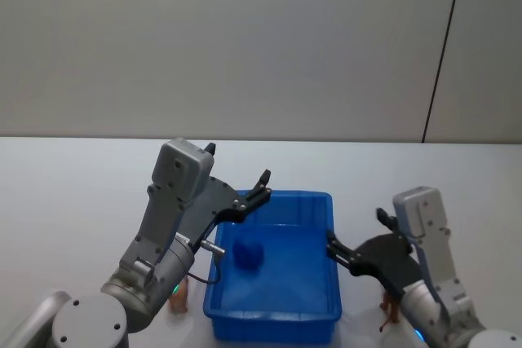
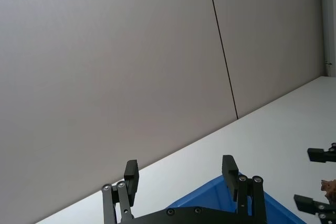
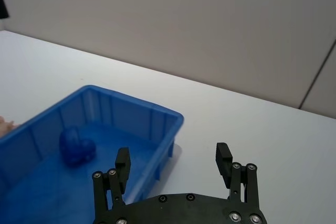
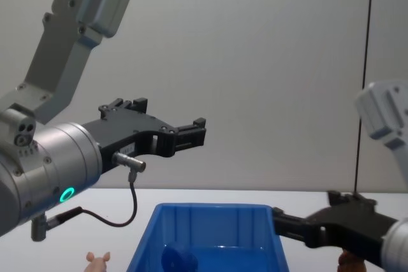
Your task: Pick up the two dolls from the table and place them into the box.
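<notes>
The blue bin [image 1: 273, 325] sits on the white surface [image 1: 81, 201], in the middle and close to the robot. A dark blue round thing [image 1: 249, 254] lies inside it, toward the bin's 9 o'clock side.

Both toys are on the surface, outside the bin. The pink pig toy [image 1: 178, 296] is just beside the bin's 8 o'clock corner, partly hidden behind the left arm. The brown lion toy [image 1: 390, 312] is near the bin's 4 o'clock corner, just beside the right arm.

The left tool [image 1: 259, 187] hangs in the air over the bin's 11 o'clock corner. Its fingers are wide apart and hold nothing. In the chest view it is high above the bin.

The right tool [image 1: 355, 228] is lower down, next to the bin's 3 o'clock wall and outside it. Its fingers are wide apart too, and nothing is between them. In the chest view its tip is close to the bin's rim.
</notes>
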